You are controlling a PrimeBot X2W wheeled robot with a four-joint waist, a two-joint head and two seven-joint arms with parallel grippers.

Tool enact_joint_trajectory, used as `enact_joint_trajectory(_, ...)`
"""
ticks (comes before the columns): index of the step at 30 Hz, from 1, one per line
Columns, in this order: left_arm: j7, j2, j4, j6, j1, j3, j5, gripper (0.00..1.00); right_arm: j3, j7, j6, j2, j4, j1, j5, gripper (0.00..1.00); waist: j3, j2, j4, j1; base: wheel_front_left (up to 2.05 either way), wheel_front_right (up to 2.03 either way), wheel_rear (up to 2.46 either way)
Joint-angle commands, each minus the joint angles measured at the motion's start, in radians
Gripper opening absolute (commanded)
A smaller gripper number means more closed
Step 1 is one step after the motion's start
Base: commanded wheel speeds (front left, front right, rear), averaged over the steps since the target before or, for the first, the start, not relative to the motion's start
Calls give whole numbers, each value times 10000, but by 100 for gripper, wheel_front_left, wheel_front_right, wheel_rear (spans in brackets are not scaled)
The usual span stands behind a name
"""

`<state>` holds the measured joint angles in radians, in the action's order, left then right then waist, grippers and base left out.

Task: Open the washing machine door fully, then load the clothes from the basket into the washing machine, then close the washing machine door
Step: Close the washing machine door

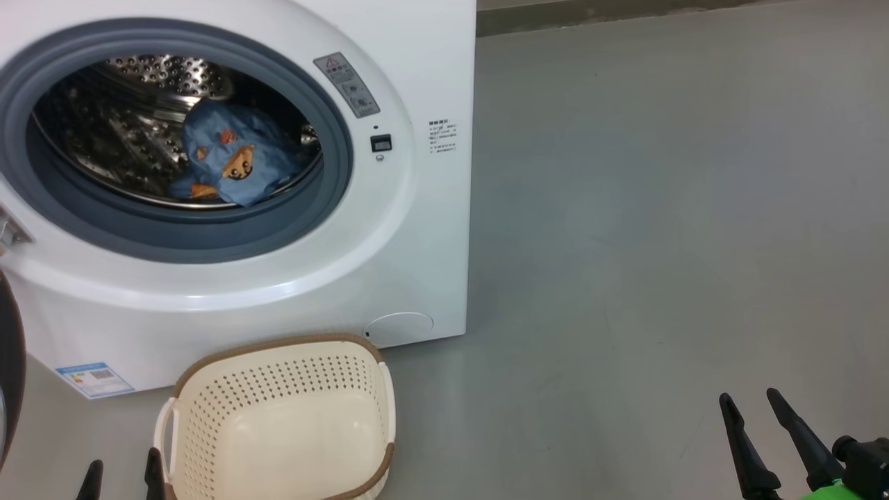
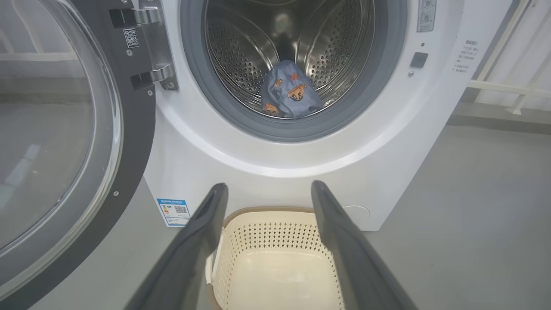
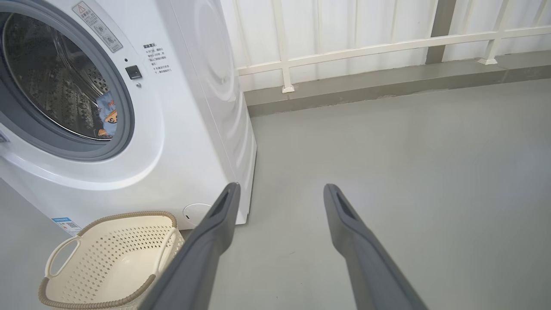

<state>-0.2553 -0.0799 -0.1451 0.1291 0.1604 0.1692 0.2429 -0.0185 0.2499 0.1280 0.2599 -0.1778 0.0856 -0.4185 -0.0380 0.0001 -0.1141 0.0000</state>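
Note:
The white washing machine (image 1: 417,83) (image 2: 387,142) (image 3: 193,129) stands open. Its black-rimmed glass door (image 2: 64,142) (image 1: 10,375) is swung wide to the left. A light blue bear-print garment (image 1: 236,163) (image 2: 290,90) (image 3: 107,118) lies inside the steel drum. The cream basket (image 1: 292,423) (image 2: 275,267) (image 3: 107,262) sits on the floor before the machine with nothing in it. My left gripper (image 1: 121,469) (image 2: 269,189) is open, low, just left of the basket in the head view. My right gripper (image 1: 750,403) (image 3: 280,191) is open over bare floor to the right.
Grey floor (image 1: 660,208) stretches to the machine's right. A cream railing (image 3: 366,47) and a low kerb run along the back wall. The open door's hinge (image 2: 150,47) sits at the machine's left side.

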Motion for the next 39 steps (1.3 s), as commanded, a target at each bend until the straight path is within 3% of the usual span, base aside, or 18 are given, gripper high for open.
enact_joint_trajectory(1, -65, -162, 287, 15, -241, 357, -67, 100, -146, 119, 27, 218, 235, -28, -40, 100, 0, -1, 7, 0, -38, 38, 0)
enact_joint_trajectory(11, -65, -150, 340, 15, -445, 232, -24, 100, -186, 119, 27, 197, 295, -115, -41, 100, -170, -1, 182, 0, -3, 3, 0)
enact_joint_trajectory(18, -65, -52, 365, 15, -625, 370, 73, 100, -294, 119, 27, 195, 310, -191, -17, 100, -338, -1, 777, 0, 0, 0, 0)
enact_joint_trajectory(39, -65, 288, 265, 15, -848, 533, 231, 100, -1839, 119, 27, 767, -57, -1753, -33, 100, -768, -1, 4314, 0, 0, 0, 0)
